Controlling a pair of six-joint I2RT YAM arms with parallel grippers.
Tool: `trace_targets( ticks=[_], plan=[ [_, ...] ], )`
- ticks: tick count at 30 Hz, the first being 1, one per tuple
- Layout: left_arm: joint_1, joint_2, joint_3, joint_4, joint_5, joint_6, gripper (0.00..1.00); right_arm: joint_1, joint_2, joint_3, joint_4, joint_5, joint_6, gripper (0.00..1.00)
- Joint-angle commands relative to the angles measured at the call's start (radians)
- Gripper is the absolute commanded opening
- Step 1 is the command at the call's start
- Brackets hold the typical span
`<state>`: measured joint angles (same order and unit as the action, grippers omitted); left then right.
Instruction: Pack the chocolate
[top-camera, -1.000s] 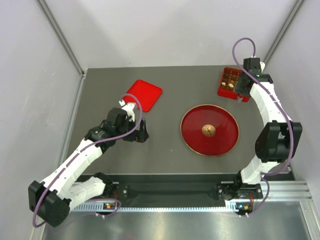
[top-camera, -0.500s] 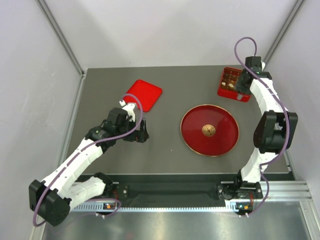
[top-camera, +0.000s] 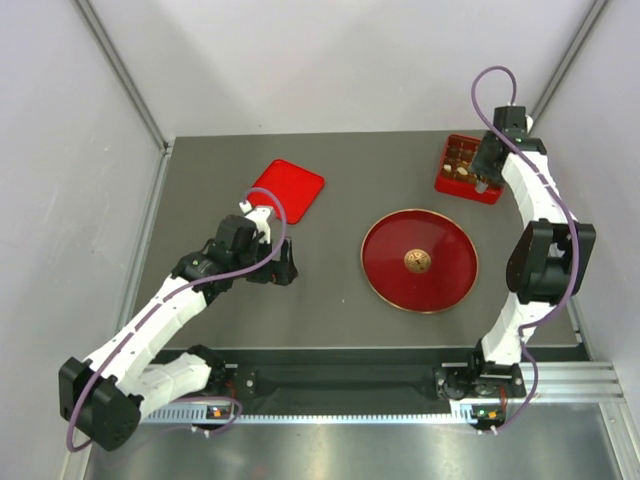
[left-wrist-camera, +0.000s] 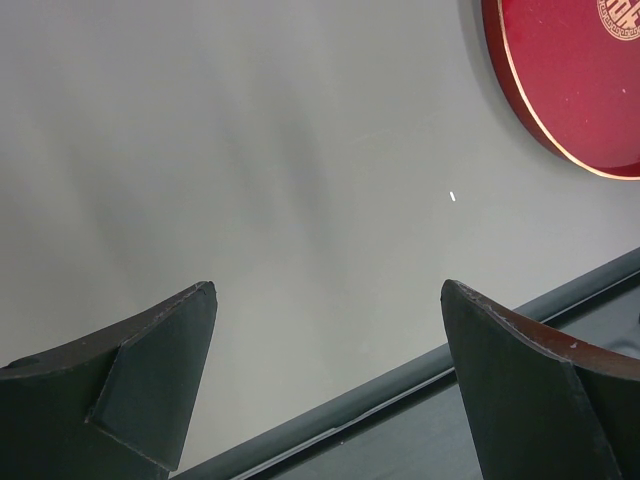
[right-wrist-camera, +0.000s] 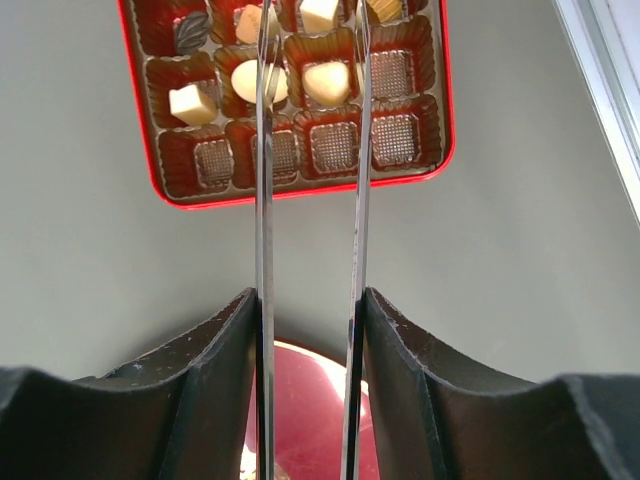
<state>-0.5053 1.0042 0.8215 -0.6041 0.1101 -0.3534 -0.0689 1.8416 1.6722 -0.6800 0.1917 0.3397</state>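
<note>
**Change noted:** over the last second the right arm has drawn its wrist back toward the far right corner, and the right gripper (right-wrist-camera: 308, 300) has eased its grip a little. It remains clamped on the thin grey metal tongs (right-wrist-camera: 263, 200), whose two blades now stand apart over the red square box with brown moulded cups (right-wrist-camera: 300, 195). The blade tips run off the top of the wrist view, so whether anything is pinched there cannot be told.

**Location of goods:** the small cream, tan and dark chocolate pieces (right-wrist-camera: 325, 82) sit in the far rows of cups. The nearest row of four is bare. From overhead, the round red plate with a gold rim (top-camera: 445, 290) shows only its gold-brown centre emblem (top-camera: 418, 261).

**Judgement:** a piece has probably just been let go into the box, and the transfer looks close to done. The flat red square lid (top-camera: 288, 188) lies well apart on the left (not yet fitted).

**Left arm:** the left gripper (left-wrist-camera: 328, 300) has not shifted. Its jaws stand wide with nothing between them, well above the table near the lid.

**Surface:** matte dark grey tabletop (top-camera: 340, 170).

**Room:** plain pale walls (top-camera: 330, 60) on three sides, and a metal rail (top-camera: 580, 380) along the near edge.
</note>
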Motion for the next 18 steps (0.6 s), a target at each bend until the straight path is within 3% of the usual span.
trace_targets(
  ticks=[1, 10, 18],
  plan=[
    [-0.004, -0.009, 0.005, 0.010, -0.015, -0.004, 0.99, -0.014, -0.044, 0.064, -0.001, -0.015, -0.010, 0.44],
    [-0.004, -0.027, 0.005, 0.013, -0.024, -0.004, 0.99, 0.061, -0.222, -0.034, -0.032, -0.054, -0.005, 0.44],
    [-0.004, -0.041, 0.014, 0.001, -0.101, -0.022, 0.99, 0.319, -0.392, -0.207, -0.029, -0.043, 0.004, 0.43]
  ],
)
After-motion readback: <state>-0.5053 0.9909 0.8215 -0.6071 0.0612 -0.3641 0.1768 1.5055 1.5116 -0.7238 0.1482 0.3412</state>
